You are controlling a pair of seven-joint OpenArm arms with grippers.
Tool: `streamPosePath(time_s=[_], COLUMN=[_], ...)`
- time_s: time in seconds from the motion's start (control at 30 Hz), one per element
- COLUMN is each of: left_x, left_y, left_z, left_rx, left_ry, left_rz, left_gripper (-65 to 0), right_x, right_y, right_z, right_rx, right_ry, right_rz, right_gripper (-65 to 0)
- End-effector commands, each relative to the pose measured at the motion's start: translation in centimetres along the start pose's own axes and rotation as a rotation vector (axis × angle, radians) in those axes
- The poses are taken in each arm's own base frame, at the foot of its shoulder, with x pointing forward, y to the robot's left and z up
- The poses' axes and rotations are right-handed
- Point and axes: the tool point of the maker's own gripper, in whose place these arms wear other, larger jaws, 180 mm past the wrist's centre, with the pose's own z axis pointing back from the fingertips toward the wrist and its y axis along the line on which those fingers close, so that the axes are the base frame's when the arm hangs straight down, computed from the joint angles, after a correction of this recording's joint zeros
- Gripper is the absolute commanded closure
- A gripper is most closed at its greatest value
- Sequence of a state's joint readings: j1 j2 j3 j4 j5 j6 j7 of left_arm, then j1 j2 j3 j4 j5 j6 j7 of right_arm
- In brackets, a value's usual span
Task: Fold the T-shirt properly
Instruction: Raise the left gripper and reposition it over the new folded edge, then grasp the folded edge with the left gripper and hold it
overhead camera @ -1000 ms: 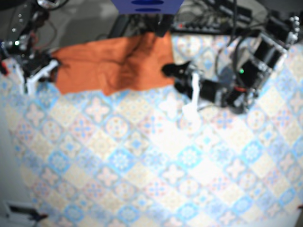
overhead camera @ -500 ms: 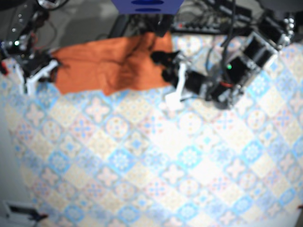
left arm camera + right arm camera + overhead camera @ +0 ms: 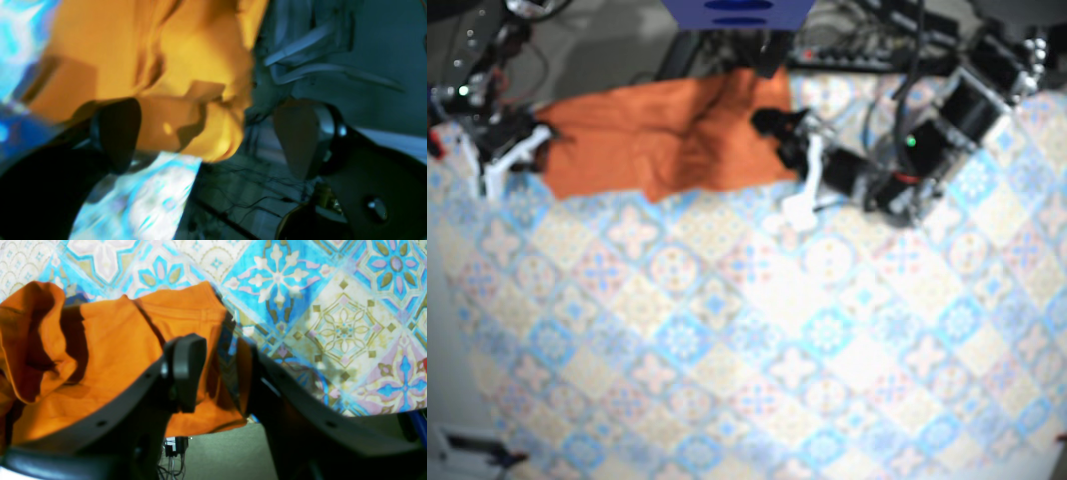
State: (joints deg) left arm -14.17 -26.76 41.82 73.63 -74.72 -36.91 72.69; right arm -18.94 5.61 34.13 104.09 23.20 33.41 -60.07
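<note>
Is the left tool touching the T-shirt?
Cannot tell. Left wrist view: the left tool is open at the edge of the T-shirt, but blur hides any contact.

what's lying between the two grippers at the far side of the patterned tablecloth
The crumpled orange fabric T-shirt fills the stretch between the right gripper and the left gripper; the base view shows it.
</note>
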Motion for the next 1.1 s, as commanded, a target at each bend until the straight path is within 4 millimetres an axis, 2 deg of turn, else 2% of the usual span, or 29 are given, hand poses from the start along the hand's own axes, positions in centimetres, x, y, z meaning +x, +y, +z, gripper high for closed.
streamPosePath(time_s=[0.0, 0.17, 0.27, 0.33, 0.53, 0.8, 0.9, 1.07], left_x=[1.4, 1.5, 1.6, 2.2, 2.6, 2.9, 3.0, 3.2], left_y=[-0.2, -0.3, -0.4, -1.1, -1.3, -1.6, -1.7, -1.9], left_z=[0.7, 0.6, 0.5, -0.3, -1.5, -1.8, -1.9, -2.0], left_rx=[-0.005, -0.006, -0.011, -0.032, -0.022, -0.028, -0.031, -0.036], left_ry=[-0.037, -0.038, -0.040, -0.046, -0.027, -0.030, -0.031, -0.035], left_rz=[-0.025, -0.027, -0.030, -0.037, -0.070, -0.075, -0.076, -0.081], left_gripper=[-60.7, -54.3, -54.0, -54.0, -54.0, -52.4, -41.4, -13.2], right_x=[1.1, 1.1, 1.1, 1.1, 1.1, 1.1, 1.1, 1.1], right_y=[-0.2, -0.2, -0.2, -0.2, -0.2, -0.2, -0.2, -0.2], right_z=[0.3, 0.3, 0.3, 0.3, 0.3, 0.3, 0.3, 0.3], right_rx=[-0.002, -0.001, -0.001, -0.001, -0.001, -0.001, -0.001, -0.001], right_ry=[-0.038, -0.038, -0.038, -0.037, -0.035, -0.035, -0.035, -0.035], right_rz=[0.015, 0.014, 0.014, 0.014, 0.014, 0.014, 0.014, 0.014], right_gripper=[-19.7, -19.7, -19.7, -19.7, -19.7, -19.7, -19.7, -19.7])
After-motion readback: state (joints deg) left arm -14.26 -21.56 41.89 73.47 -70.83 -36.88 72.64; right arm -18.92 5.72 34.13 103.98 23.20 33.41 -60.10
